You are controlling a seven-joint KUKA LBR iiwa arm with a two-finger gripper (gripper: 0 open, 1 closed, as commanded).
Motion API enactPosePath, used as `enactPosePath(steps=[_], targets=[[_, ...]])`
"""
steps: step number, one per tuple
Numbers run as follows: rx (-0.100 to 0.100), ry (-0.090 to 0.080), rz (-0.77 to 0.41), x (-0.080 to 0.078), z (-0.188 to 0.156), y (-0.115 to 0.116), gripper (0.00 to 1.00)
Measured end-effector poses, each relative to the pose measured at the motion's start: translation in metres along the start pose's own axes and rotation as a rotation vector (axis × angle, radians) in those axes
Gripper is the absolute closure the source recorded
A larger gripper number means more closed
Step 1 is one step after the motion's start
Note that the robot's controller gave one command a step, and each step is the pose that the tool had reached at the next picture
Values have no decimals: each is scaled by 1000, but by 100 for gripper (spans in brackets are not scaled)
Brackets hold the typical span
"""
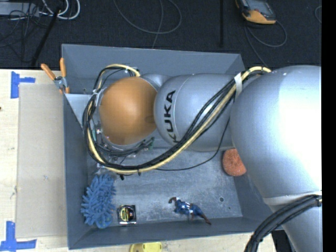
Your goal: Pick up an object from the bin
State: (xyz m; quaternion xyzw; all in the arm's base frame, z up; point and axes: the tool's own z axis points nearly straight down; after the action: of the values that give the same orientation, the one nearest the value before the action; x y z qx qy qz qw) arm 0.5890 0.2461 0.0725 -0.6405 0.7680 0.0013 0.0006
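Just beyond the blue fluffy duster (98, 201), we cannot tell whether our claw (118, 150) is clenched or released; we should centre over the duster's fibres and descend straight.

Bin (73, 156): the arm's wrist (126, 109) stands over the rear left part. Along the front wall, left to right: duster (98, 201) in the corner, tape measure (126, 213) just beside it, toy figure (188, 209) near the middle. Sponge (233, 163) lies well apart at the right, against the arm.

One duster (98, 200), tape measure (126, 213), toy (187, 209), sponge (233, 162)
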Motion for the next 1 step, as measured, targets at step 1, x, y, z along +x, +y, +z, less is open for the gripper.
enactPosePath(steps=[1], targets=[[1, -1, 1, 0, -5, 0, 100]])
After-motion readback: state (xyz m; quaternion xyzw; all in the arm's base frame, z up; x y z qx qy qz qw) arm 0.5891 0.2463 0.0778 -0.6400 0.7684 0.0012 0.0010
